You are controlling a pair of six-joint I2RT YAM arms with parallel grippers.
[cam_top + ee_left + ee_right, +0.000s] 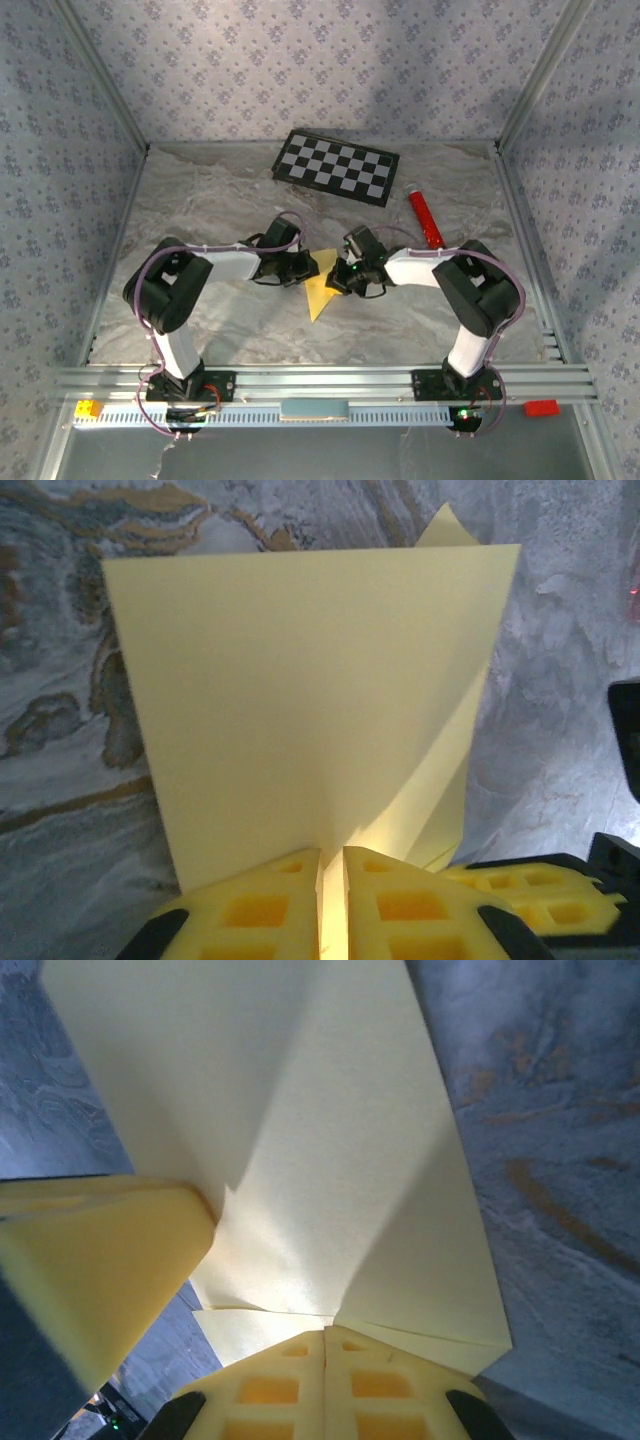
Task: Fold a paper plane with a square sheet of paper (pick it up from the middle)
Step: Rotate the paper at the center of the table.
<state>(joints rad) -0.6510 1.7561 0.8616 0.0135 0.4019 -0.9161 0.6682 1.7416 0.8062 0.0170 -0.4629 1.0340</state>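
Top view: we find the folded paper (pixel 322 292) at mid-desk (pixel 200 200), its long axis running front to back and its tip towards the arm bases. Left wrist: the left end effector (pixel 331 865) has its pads nearly closed, just opening over the paper. Right wrist: the right end effector (pixel 325 1345) is clamped fully on its layered edge.

We see both arms reaching inward over the marbled table (pixel 200 200), where the left gripper (pixel 303 268) and the right gripper (pixel 340 280) meet on either side of the pale-yellow paper (pixel 321 296). The paper is folded to a pointed shape, its tip aimed at the near edge, its upper part hidden between the two grippers. Toward the back lies a tilted checkerboard panel (pixel 335 167), with a red tube (pixel 425 218) near its right end. On the front rail sit a yellow block (pixel 88 408) and a red block (pixel 541 407), at opposite ends.
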